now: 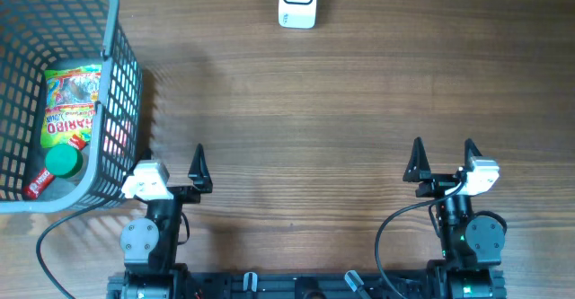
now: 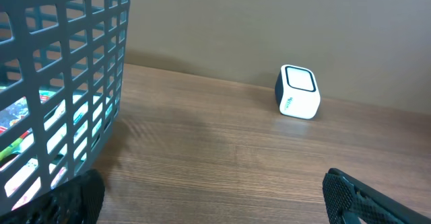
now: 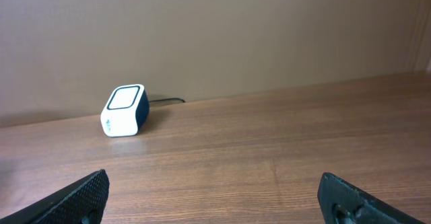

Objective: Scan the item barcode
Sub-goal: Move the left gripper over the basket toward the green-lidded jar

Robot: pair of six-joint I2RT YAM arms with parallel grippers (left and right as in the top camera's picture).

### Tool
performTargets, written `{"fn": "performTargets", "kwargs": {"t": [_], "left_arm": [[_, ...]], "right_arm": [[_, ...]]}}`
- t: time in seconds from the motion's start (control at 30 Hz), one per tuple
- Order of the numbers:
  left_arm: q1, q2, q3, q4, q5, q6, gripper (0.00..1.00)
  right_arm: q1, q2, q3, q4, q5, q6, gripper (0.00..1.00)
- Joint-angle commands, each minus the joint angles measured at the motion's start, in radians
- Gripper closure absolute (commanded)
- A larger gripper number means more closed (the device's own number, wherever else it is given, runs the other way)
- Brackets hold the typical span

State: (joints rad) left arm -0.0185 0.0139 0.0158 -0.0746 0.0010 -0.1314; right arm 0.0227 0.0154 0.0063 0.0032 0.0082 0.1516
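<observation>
The white barcode scanner [image 1: 297, 1] stands at the table's far edge, also seen as the scanner [image 2: 298, 92] in the left wrist view and the scanner [image 3: 125, 110] in the right wrist view. The items lie in the grey basket [image 1: 112, 30]: a colourful Haribo candy bag [image 1: 72, 106] and a green-capped bottle [image 1: 61, 162]. My left gripper [image 1: 169, 162] is open just right of the basket's near corner and holds nothing [image 2: 215, 200]. My right gripper [image 1: 443, 151] is open over bare wood at the near right [image 3: 215, 197].
The basket wall [image 2: 67, 83] fills the left of the left wrist view, close to my left finger. A thin cable [image 3: 167, 101] runs from the scanner along the back wall. Wooden tabletop [image 1: 305, 128] lies between the grippers and the scanner.
</observation>
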Motion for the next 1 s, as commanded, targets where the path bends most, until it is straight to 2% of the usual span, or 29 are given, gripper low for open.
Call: {"fn": "performTargets", "kwargs": {"t": [0.0, 0.17, 0.37, 0.57, 0.73, 0.83, 0.9, 0.97], "left_arm": [[0.006, -0.007, -0.01, 0.004, -0.013, 0.023, 0.0], [0.005, -0.007, -0.01, 0.007, 0.085, 0.024, 0.0], [0.005, -0.007, 0.025, 0.033, 0.392, 0.083, 0.0], [0.005, 0.025, 0.228, -0.119, 0.418, 0.072, 0.0], [0.005, 0.198, 0.446, -0.232, 0.462, 0.072, 0.0], [0.005, 0.399, 0.612, -0.31, 0.504, 0.071, 0.0], [0.005, 0.544, 0.75, -0.412, 0.51, 0.072, 0.0], [0.004, 0.691, 0.908, -0.57, 0.619, 0.072, 0.0]], "right_arm": [[-0.003, -0.002, -0.001, 0.003, 0.006, -0.014, 0.0], [-0.003, -0.002, -0.001, 0.003, 0.006, -0.014, 0.0], [-0.003, -0.002, -0.001, 0.003, 0.006, -0.014, 0.0], [-0.003, -0.002, -0.001, 0.003, 0.006, -0.014, 0.0], [-0.003, -0.002, -0.001, 0.003, 0.006, -0.014, 0.0], [-0.003, -0.002, -0.001, 0.003, 0.006, -0.014, 0.0], [-0.003, -0.002, -0.001, 0.003, 0.006, -0.014, 0.0], [-0.003, -0.002, -0.001, 0.003, 0.006, -0.014, 0.0]]}}
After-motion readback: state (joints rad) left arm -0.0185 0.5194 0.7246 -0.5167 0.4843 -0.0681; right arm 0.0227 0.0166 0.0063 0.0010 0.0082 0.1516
